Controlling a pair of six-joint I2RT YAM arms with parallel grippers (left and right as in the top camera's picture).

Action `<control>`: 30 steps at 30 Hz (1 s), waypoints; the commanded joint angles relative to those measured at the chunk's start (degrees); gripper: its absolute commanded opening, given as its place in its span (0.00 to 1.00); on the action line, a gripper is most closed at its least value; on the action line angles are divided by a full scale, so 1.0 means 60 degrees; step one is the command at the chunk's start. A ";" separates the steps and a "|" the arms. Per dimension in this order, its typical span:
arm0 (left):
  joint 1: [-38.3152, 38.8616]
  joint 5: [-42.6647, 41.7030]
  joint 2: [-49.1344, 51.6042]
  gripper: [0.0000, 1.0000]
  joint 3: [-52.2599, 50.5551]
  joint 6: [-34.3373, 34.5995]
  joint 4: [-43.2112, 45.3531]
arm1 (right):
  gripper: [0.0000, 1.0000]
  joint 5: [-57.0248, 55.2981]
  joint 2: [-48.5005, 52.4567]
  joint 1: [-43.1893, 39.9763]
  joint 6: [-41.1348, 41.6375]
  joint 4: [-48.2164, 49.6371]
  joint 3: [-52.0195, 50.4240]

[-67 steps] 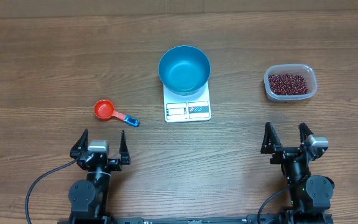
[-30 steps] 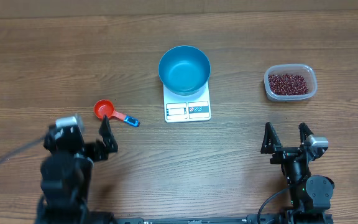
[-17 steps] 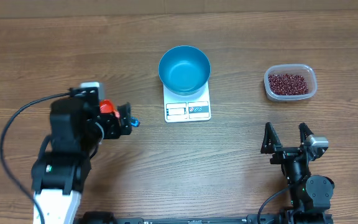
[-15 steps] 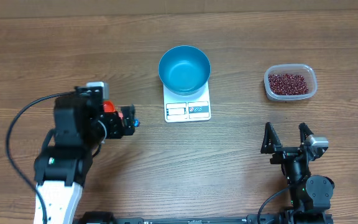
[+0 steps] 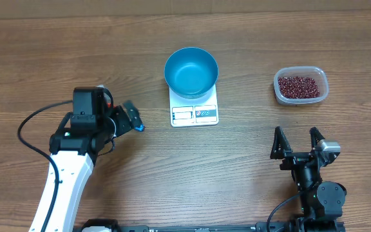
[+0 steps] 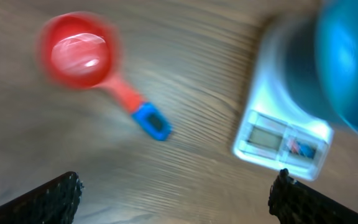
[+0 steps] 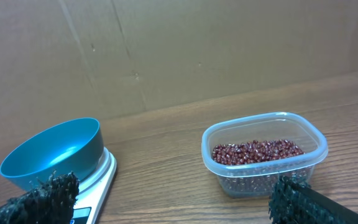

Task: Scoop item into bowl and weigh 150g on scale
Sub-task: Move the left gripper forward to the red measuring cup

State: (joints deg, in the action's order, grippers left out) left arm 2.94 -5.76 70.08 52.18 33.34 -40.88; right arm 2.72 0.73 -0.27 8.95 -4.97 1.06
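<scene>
Overhead top-down, wrists closer, scale [image 5: 194, 115] shared

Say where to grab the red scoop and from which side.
Take the scoop by its thin handle, coming straight down from above. It lies flat on the table with the cup mouth up, and the handle is its narrowest part.

Can make out only the blue handle tip and red bits of the red measuring scoop [image 5: 138, 127] from overhead, the rest tucked under the left gripper [image 5: 122, 118]. Cannot read the scale [image 5: 194, 115] display there, too small. Blurred all over in the left wrist view: scoop soft-edged, scale panel unreadable, blue bowl [image 6: 350, 62] cut by the top and right edges. In the right wrist view, scale's near side cut by the bottom edge, clear tub [image 7: 235, 182] near right corner behind a fingertip [image 7: 306, 202].
</scene>
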 commanded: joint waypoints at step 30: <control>-0.0073 0.4309 0.4441 0.87 0.0204 0.4597 0.2397 | 1.00 -0.0022 -0.0095 0.0044 -0.0040 0.0058 -0.0102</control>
State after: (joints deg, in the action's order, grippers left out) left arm 2.87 18.70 95.42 52.25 60.10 -27.27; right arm 2.72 0.73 -0.27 8.97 -4.95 1.06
